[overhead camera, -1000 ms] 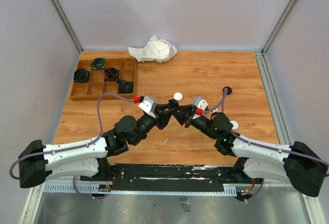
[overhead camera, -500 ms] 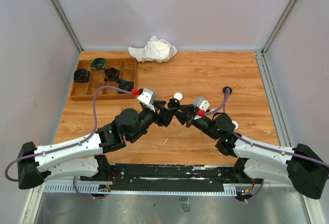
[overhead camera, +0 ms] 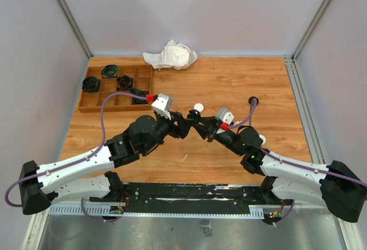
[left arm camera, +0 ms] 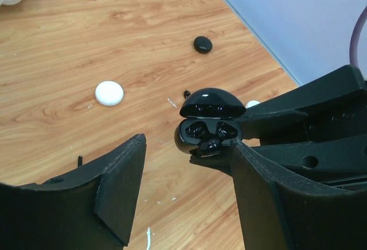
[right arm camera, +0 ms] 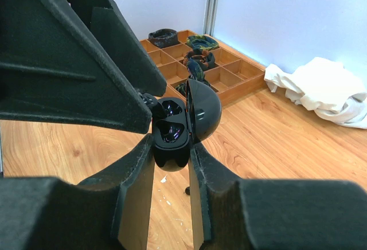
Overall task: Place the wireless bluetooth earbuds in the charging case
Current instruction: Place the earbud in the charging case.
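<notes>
While my right tool (right arm camera: 171, 144) pinches the black charging case (left arm camera: 207, 138) by its lower half above the middle of the desk (overhead camera: 229, 84), the lid stands open. The pockets of the case look empty. One dark piece lies at the case's near lip; I cannot tell whether it is seated.

My left tool (left arm camera: 187, 145) is spread wide just beside the case, on its left, with nothing between its fingers (left arm camera: 123, 187). From above, the two tools meet tip to tip.

On the desk near my arms lies a thin white sliver (overhead camera: 184, 157). Just past the case's lid sits a tiny black bit (left arm camera: 187, 93), too small for me to name. Left of it and a little farther rests a white round puck (left arm camera: 109, 93). Another white round piece (overhead camera: 261, 139) shows at the right, partly hidden by my right arm. Farther right, well apart from the white puck, lies a black round puck (left arm camera: 202, 44).

At the far left stands a wooden tray (overhead camera: 151, 77) split into compartments, several holding dark round things (overhead camera: 90, 84). A crumpled white cloth (overhead camera: 172, 55) lies against the far edge, just right of the tray.
</notes>
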`<state>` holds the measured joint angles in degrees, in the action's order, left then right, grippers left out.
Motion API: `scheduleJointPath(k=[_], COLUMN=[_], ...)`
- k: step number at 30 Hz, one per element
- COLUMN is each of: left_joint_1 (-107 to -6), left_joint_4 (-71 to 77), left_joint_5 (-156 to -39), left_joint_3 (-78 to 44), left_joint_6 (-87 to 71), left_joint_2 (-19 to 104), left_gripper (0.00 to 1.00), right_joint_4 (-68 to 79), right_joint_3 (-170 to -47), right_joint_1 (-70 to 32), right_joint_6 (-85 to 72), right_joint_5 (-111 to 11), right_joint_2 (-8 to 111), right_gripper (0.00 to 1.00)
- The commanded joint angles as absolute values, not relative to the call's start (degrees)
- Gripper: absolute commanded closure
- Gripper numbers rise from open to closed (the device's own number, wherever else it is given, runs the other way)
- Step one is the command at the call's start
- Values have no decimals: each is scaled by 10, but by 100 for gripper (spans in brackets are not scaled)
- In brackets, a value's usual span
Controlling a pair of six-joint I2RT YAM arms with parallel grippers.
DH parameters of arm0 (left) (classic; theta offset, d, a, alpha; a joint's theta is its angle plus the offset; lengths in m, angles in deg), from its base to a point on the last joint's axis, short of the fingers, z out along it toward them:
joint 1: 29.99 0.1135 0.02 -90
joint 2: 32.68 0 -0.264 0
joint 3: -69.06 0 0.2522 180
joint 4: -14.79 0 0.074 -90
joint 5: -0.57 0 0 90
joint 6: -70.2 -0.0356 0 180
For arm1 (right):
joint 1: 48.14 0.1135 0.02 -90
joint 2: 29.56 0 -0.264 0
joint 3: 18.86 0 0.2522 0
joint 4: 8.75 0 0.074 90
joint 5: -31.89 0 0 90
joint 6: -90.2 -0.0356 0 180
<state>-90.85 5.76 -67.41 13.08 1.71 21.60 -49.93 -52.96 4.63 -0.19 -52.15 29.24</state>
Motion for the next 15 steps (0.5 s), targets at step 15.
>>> scheduleJointPath(k=[15], left_joint_1=[-844], left_joint_4=[28], left_joint_5=[-704], left_joint_3=[120], left_joint_6=[48], left_joint_2=[199], left_gripper=[36], right_joint_4=[-509], right_joint_3=[-531], right_joint_1=[55], right_joint_6=[2], right_joint_5=[-519], right_joint_2=[279], right_gripper=[78])
